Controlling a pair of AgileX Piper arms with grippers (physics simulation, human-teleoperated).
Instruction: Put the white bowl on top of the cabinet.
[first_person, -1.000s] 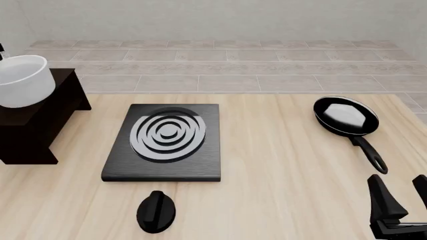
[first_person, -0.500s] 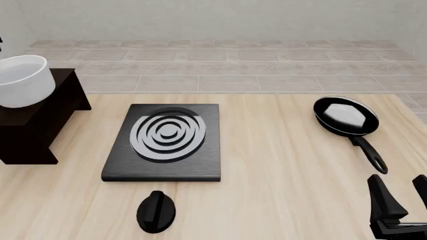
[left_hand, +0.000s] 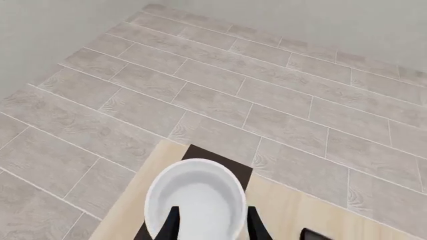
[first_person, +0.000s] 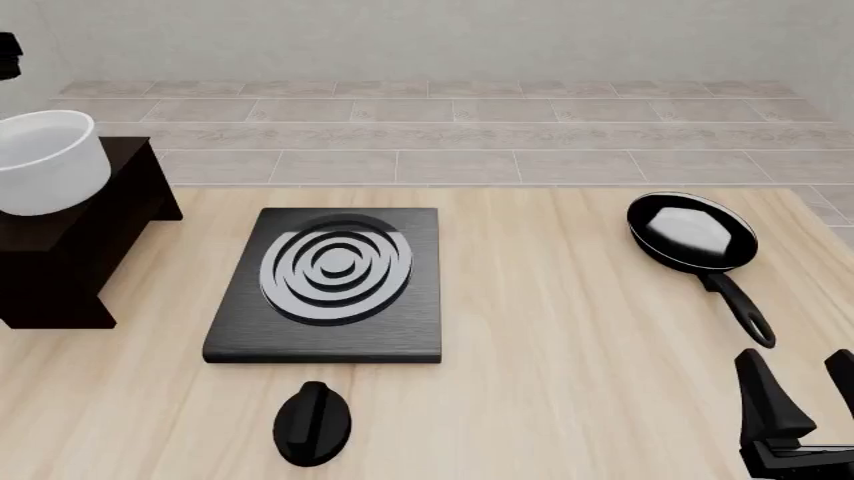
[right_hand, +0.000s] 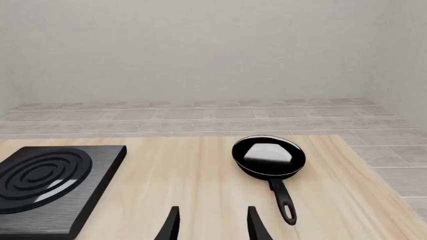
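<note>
The white bowl (first_person: 48, 160) stands upright on the flat top of the dark cabinet (first_person: 80, 250) at the far left of the table. In the left wrist view the bowl (left_hand: 195, 197) lies below my left gripper (left_hand: 212, 227), whose fingers are spread apart and hold nothing; a corner of the cabinet (left_hand: 220, 159) shows behind the bowl. In the front view only a small black part of the left gripper (first_person: 7, 55) shows, above the bowl at the left edge. My right gripper (first_person: 805, 388) is open and empty at the near right of the table, and its spread fingers also frame the right wrist view (right_hand: 212, 225).
A black stove plate (first_person: 334, 280) with grey rings lies mid-table, with a black knob (first_person: 312, 423) in front of it. A black frying pan (first_person: 694, 235) sits at the right, handle toward my right gripper. Beyond the table's far edge is tiled floor.
The left gripper has risen away from the bowl and nearly left the front view. The bowl stays on the cabinet. The right arm has not moved.
</note>
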